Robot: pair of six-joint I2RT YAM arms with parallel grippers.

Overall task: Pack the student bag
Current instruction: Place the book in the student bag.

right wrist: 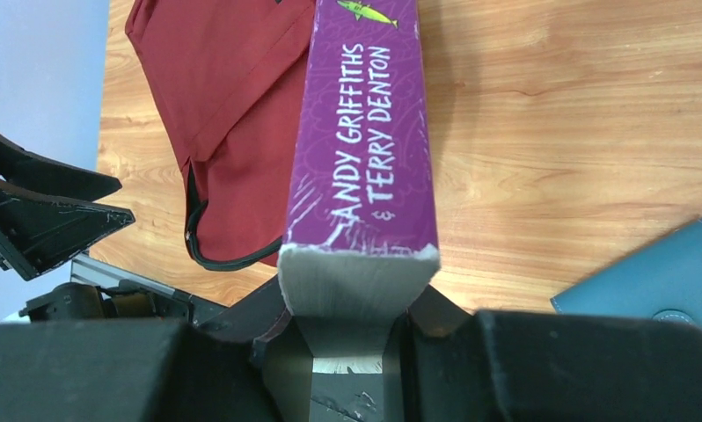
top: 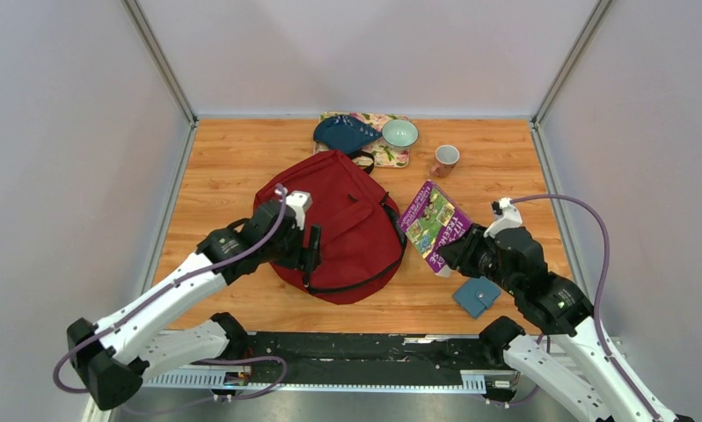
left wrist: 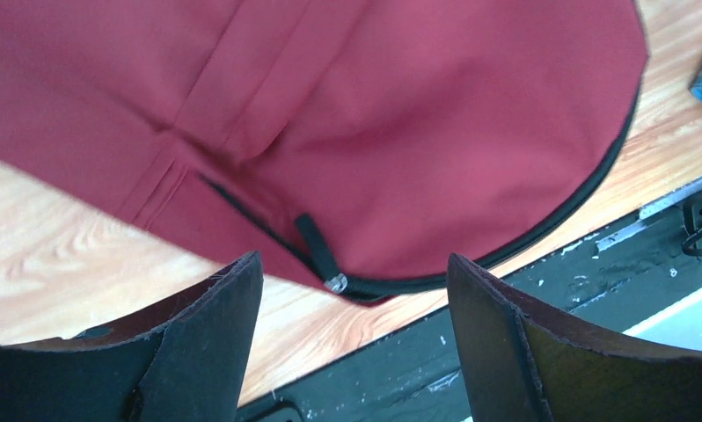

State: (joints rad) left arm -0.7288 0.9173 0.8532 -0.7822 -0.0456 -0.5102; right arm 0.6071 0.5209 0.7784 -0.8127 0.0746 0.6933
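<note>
The student bag (top: 347, 220), dark red with black zippers, lies flat in the middle of the table. My left gripper (top: 309, 249) hovers open at its near left edge. In the left wrist view the bag (left wrist: 418, 132) fills the top, and its zipper pull (left wrist: 333, 282) lies between and just beyond the open left gripper (left wrist: 356, 294), untouched. My right gripper (top: 460, 253) is shut on the near end of a purple book (top: 433, 221), held tilted right of the bag. The right wrist view shows the book (right wrist: 361, 149) spine-up in the right gripper (right wrist: 356, 303).
A small blue wallet (top: 476, 295) lies on the table under my right arm, also visible as the wallet (right wrist: 660, 272) at right. At the back stand a floral tray (top: 393, 158), a dark blue pouch (top: 346, 134), a pale green bowl (top: 400, 133) and a brown cup (top: 445, 159).
</note>
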